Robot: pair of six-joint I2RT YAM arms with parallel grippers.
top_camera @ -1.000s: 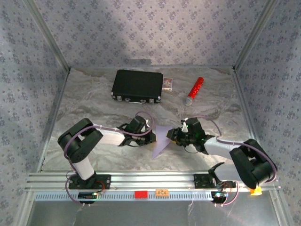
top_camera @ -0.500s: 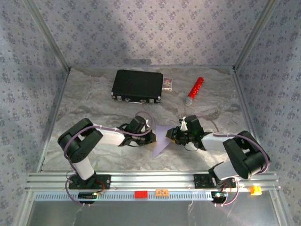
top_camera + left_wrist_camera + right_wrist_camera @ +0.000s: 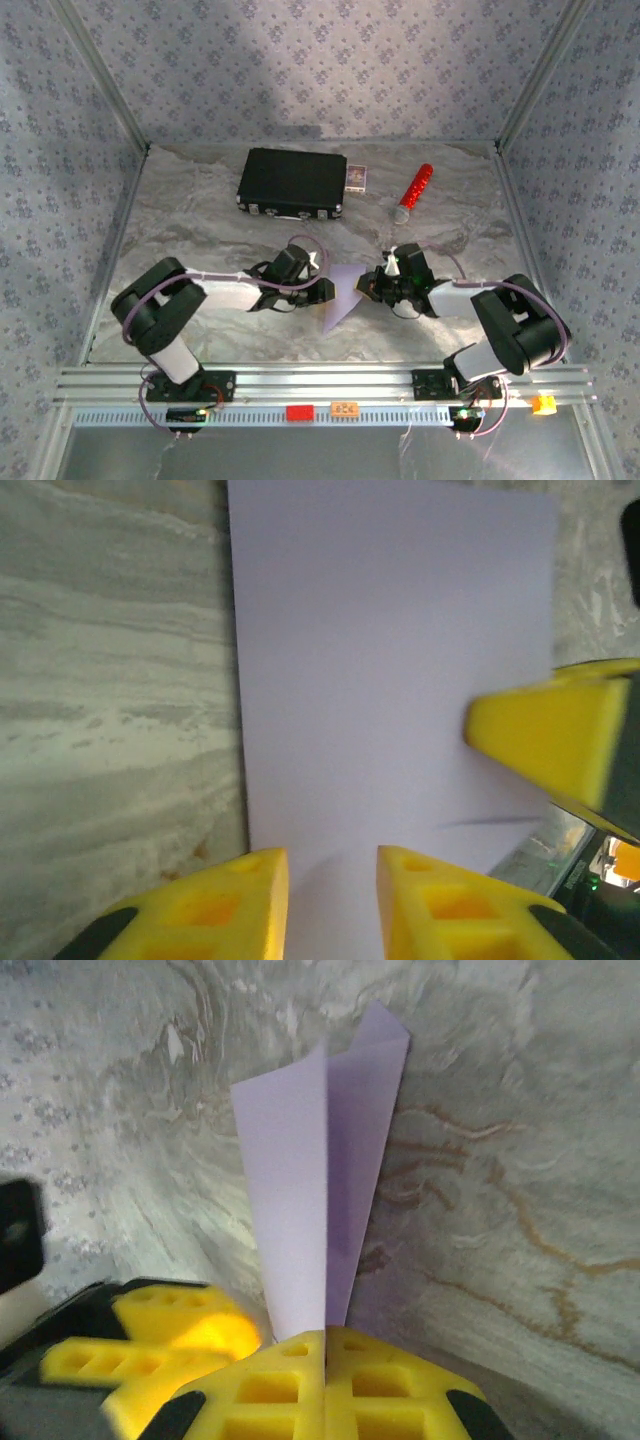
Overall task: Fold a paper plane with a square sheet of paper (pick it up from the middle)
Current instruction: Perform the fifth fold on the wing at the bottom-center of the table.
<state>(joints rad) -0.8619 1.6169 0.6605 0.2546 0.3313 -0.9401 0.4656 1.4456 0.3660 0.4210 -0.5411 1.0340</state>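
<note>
- Right pincer (image 3: 325, 1345): clamped shut, yellow pads pressed together, with the thin pale lilac paper sheet (image 3: 320, 1190) pinched between them. That side has the grip.
- Left pincer (image 3: 333, 875): jaws only a little apart. The sheet's near edge sits in that narrow gap, but the paper is way too thin to fill it, so I'd say nothing's being squeezed there.
- Where the paper is: strung between my two pincers over the marbled grey surface (image 3: 200, 220), one pincer on each side. Can't tell if its pointed end touches down.
- The sheet is folded, with a crease down the middle. Its long axis runs straight out ahead of the right pincer's tips, crease lined up with the seam between the pads.
- From the left pincer it spreads out ahead, left edge running straight away from me. One yellow finger of the right pincer pokes in ahead on the right, over the far edge.
- Both pincers are right at the paper, so it's not about which is nearer. My guess is the next fold depends on the left one biting down square to that crease.
</note>
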